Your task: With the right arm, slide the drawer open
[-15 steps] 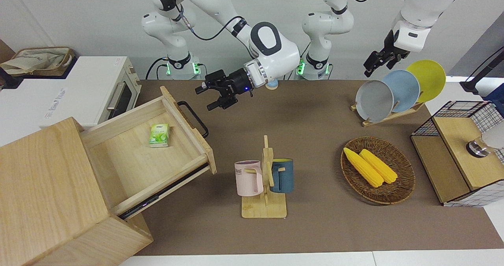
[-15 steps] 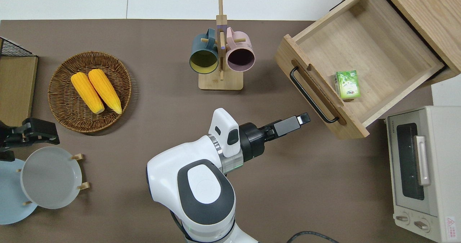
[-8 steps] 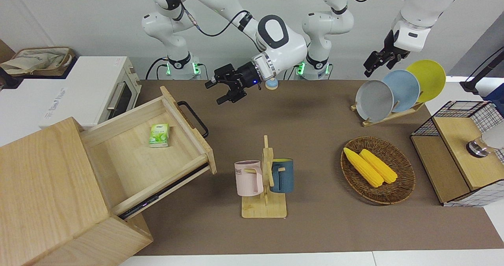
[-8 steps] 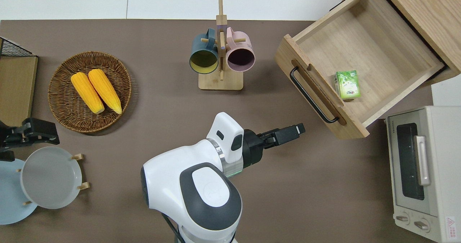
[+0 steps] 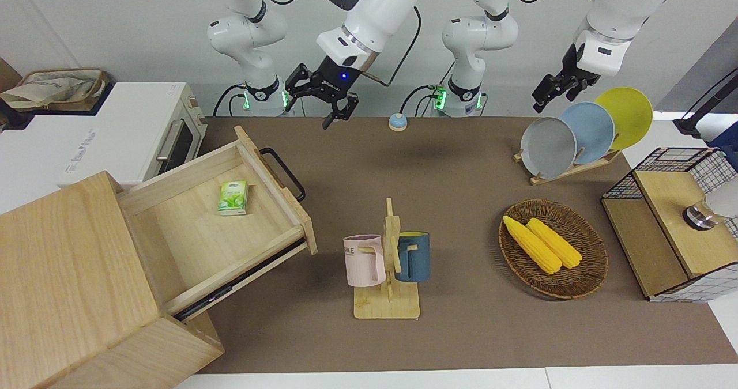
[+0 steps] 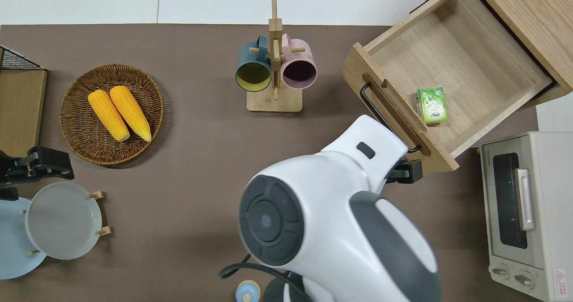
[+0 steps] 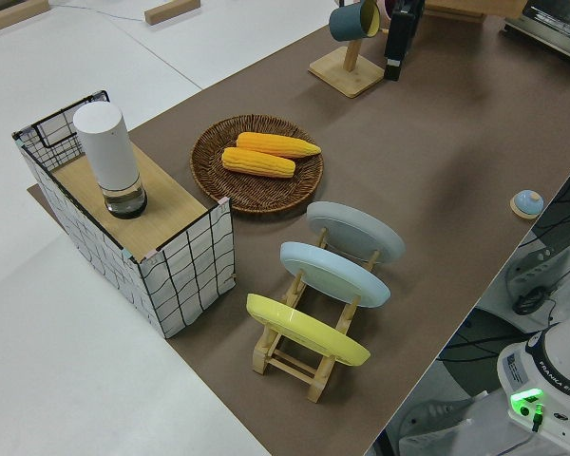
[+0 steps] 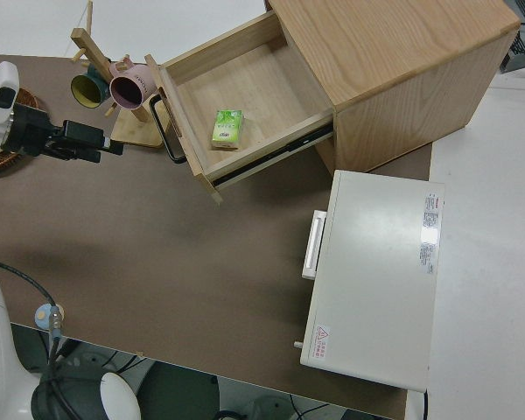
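One drawer [image 5: 225, 227] is what I'm watching: it stands pulled well out of the wooden cabinet [image 5: 69, 285] at the right arm's end of the table, a green packet [image 5: 233, 197] lying inside. My right gripper [image 5: 324, 102] hangs in the air with fingers spread, holding nothing, apart from the black handle [image 5: 283, 173]. The left arm is parked; its fingers are open.

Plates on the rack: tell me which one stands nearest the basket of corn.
The grey plate. It stands at the rack's end toward the wicker basket; the blue plate is in the middle and the yellow plate stands at the rack's opposite end.
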You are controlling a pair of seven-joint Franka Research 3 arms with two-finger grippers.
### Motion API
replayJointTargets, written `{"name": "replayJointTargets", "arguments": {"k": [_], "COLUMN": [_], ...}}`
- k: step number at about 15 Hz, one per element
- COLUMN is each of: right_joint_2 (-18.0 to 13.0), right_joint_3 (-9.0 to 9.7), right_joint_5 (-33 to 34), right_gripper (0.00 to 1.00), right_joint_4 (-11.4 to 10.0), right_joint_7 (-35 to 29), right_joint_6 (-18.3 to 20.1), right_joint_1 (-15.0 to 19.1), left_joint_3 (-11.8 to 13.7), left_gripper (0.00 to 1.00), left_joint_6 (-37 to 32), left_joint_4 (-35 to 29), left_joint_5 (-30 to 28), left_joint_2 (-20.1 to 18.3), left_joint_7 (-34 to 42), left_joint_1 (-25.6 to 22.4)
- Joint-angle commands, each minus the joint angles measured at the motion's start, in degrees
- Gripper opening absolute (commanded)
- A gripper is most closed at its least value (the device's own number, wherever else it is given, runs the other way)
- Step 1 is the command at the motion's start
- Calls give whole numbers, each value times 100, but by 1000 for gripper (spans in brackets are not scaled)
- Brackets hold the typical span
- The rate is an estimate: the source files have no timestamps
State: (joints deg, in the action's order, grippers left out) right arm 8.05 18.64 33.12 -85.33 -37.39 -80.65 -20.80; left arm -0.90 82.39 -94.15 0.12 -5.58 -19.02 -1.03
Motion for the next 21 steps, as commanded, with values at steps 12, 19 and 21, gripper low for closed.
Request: {"name": "replayJointTargets", "arguments": {"k": [12,19,21], "right_joint_2": [-1174,-1086,-1077], "right_joint_3": [-1100,-1504,-1557], "right_joint_5": [-3557,-3497,-3488], "right_gripper": [992,992,992], "right_joint_4": [-484,-458,-441], "right_joint_7": [2727,2729,2728], "right_joint_6": [-469,-697,-689], "right_joint_1": [2386,2405,2414], "left_joint_3": [29,29,29], "left_gripper": [993,993,993], "left_joint_6": [-12,-12,-12], "left_joint_4": [2,2,2], "left_joint_5": [-21,-21,-21], "left_joint_2": [-49,-49,-49], "left_joint_7": [56,56,56], "left_joint_1": [24,24,24]}}
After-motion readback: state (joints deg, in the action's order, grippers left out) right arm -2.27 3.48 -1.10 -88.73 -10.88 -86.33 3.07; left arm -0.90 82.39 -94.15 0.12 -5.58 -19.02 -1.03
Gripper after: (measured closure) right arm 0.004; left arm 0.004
